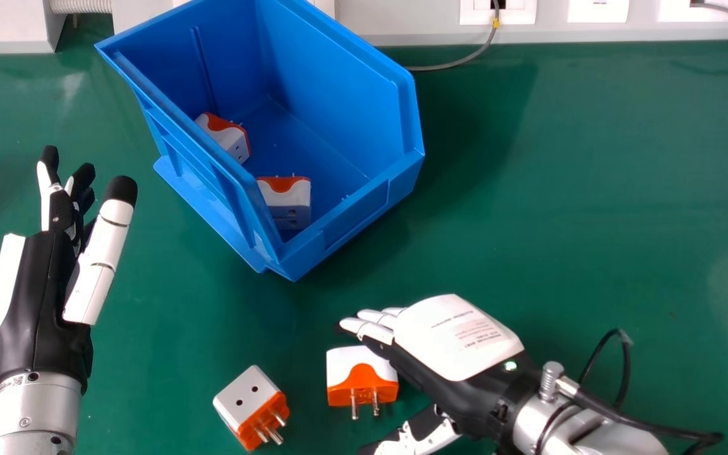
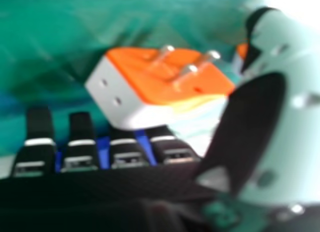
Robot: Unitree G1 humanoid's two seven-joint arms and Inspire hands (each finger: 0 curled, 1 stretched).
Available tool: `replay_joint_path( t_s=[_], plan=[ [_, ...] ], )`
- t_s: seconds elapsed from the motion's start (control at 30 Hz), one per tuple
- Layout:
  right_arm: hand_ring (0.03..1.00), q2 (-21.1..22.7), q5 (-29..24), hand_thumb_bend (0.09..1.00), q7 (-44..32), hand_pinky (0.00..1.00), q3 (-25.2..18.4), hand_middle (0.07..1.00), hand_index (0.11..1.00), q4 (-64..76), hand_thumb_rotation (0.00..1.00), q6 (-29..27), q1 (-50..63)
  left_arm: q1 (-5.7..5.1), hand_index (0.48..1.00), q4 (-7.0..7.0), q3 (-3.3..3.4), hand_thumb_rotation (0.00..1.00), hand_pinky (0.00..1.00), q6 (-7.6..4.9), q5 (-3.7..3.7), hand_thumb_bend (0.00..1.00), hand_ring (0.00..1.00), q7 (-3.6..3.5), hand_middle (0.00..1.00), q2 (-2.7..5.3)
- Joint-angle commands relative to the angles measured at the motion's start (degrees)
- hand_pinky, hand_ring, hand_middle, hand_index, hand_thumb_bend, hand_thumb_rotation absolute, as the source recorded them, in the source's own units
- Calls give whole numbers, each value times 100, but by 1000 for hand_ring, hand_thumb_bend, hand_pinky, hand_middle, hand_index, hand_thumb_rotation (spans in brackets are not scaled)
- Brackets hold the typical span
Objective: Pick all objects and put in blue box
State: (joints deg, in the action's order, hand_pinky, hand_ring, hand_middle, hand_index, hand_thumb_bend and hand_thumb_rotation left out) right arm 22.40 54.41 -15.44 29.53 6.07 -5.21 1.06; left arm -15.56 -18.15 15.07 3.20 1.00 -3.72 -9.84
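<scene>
Right hand [image 1: 459, 341], one: we found it open, low in the head view and right of centre, the back of the palm uppermost, the fingers straight and close beside one another, the thumb well apart from them. Adapter, orange and white, first [image 1: 357, 373]: it lay on the green table [image 1: 579, 189] just beside those fingers, prongs toward us; in the right hand view we saw it between thumb and fingers, and whether they touched it we could not tell. Nothing was clamped in the hand. Adapter, second [image 1: 250, 401]: this rested on the table to the left of the first, tilted in its lie, two round holes in its white top and its prongs on the orange side. Blue box [image 1: 345, 82], one: we had it beyond the pair, set at an angle, with two like pieces inside, a third adapter [image 1: 228, 139] by the left wall and a fourth adapter [image 1: 288, 203] near the front corner. Left hand [image 1: 42, 278], one: we listed it over the table at the view's left, fingers extended, thumb apart, holding nothing.
</scene>
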Motion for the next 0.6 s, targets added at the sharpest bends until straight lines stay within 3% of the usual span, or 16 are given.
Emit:
replay_joint_path(
  t_s=[0.0, 0.4, 0.57],
  plan=[
    [875, -76, 80, 445, 42, 772, 61, 903, 893, -115, 452, 54, -202, 7, 969, -175, 53, 850, 951, -12, 38, 659, 992, 0, 982, -44],
    [862, -109, 195, 438, 250, 757, 312, 887, 866, -851, 428, 0, -718, 8, 969, -178, 69, 852, 936, -1, 40, 698, 988, 12, 977, -54],
    [864, -125, 209, 432, 274, 761, 387, 891, 866, -1015, 414, 7, -811, 5, 968, -251, 65, 852, 931, 58, 56, 704, 983, 7, 971, -50]
  ],
)
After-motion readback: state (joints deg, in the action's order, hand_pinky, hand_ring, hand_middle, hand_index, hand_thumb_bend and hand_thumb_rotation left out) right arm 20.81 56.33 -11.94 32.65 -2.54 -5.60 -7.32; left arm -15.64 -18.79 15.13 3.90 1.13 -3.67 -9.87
